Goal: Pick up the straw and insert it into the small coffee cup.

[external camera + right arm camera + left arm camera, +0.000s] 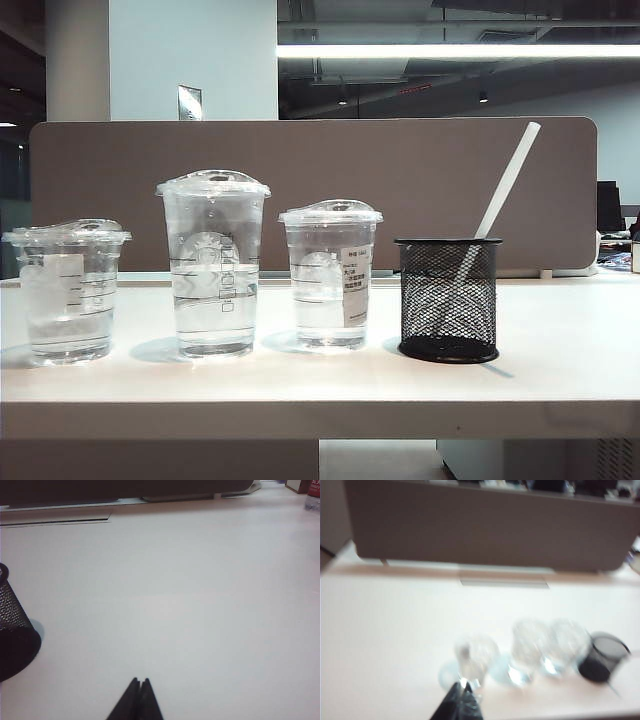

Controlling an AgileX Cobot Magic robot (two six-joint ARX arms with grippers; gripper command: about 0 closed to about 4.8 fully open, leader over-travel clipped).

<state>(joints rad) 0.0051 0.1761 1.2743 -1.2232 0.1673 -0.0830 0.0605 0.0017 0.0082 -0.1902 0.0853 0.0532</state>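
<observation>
both hands [462, 690] [140, 682] pinched closed, over open table [200, 605].

No wording can be read anywhere. The small coffee cup [66, 290] bears a white rectangular label, its print too faint to make out. The tallest cup [213, 265] shows a faint round logo without legible letters. The mid-height cup [330, 275] carries a white sticker whose dark printed lines are too small to read.
</observation>
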